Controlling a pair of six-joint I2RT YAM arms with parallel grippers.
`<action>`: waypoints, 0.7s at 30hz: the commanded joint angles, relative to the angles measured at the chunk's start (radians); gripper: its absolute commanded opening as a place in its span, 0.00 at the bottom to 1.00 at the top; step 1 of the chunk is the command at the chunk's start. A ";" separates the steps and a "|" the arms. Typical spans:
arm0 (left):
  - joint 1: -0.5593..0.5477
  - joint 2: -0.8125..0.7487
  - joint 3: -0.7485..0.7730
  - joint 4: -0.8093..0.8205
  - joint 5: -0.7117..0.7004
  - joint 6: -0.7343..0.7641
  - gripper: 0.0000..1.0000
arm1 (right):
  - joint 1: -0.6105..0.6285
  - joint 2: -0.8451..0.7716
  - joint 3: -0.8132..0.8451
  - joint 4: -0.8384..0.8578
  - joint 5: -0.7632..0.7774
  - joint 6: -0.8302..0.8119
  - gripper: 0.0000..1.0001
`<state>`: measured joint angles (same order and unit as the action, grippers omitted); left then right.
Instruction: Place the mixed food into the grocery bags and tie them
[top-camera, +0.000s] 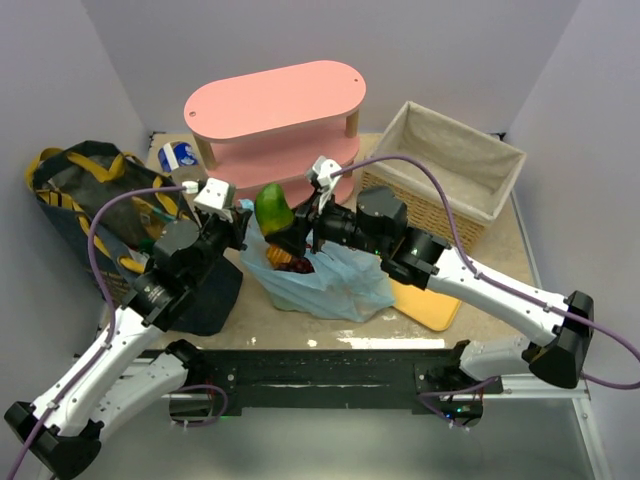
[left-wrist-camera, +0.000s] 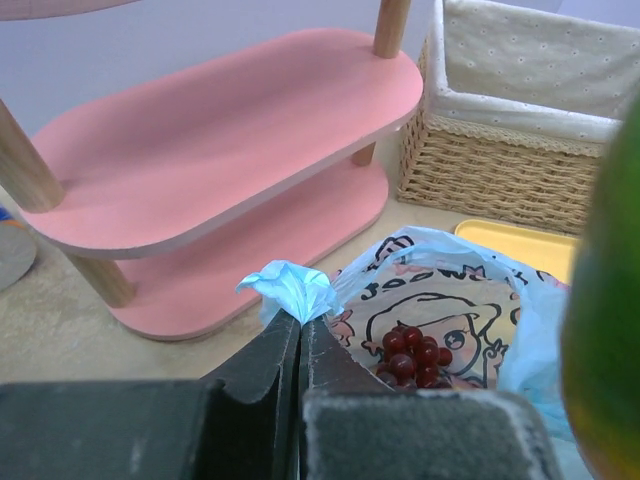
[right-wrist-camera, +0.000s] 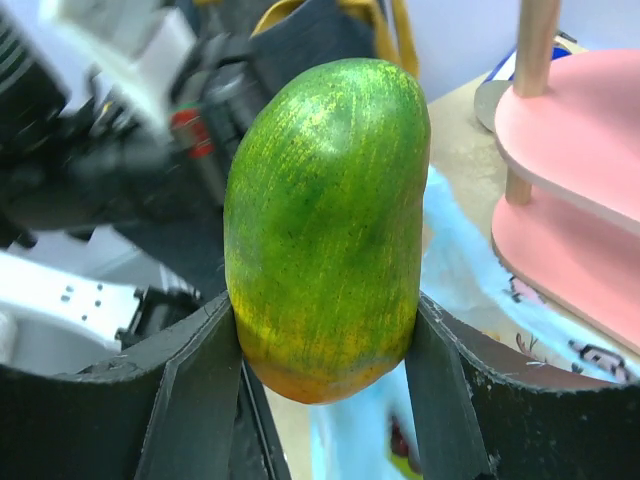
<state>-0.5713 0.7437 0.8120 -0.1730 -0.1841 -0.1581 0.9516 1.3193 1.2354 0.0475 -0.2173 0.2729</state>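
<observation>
mango (right-wrist-camera: 325, 230) upright between right jaws

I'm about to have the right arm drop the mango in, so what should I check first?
1. Is the green mango clamped between the right fingers: ok.
2. Are the left fingers shut on the bunched rim of the light-blue plastic bag: ok.
3. Is the bag mouth open, with the dark grapes visible inside: ok.
4. Is the mango directly over the opening: cannot tell.

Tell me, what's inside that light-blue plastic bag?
Dark red grapes show inside the bag. Anything deeper is hidden by the plastic and the mango held above it.
</observation>
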 joint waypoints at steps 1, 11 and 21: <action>0.004 -0.029 0.039 0.046 0.015 0.045 0.00 | 0.123 -0.032 0.027 -0.101 0.166 -0.135 0.00; 0.005 -0.078 0.049 0.060 0.035 0.065 0.00 | 0.246 0.035 -0.023 -0.225 0.531 -0.143 0.00; 0.004 -0.078 0.024 0.081 0.075 0.124 0.00 | 0.245 0.011 -0.024 -0.294 0.705 -0.193 0.00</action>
<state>-0.5713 0.6712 0.8143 -0.1711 -0.1371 -0.0860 1.1957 1.3655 1.1866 -0.2245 0.3885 0.1196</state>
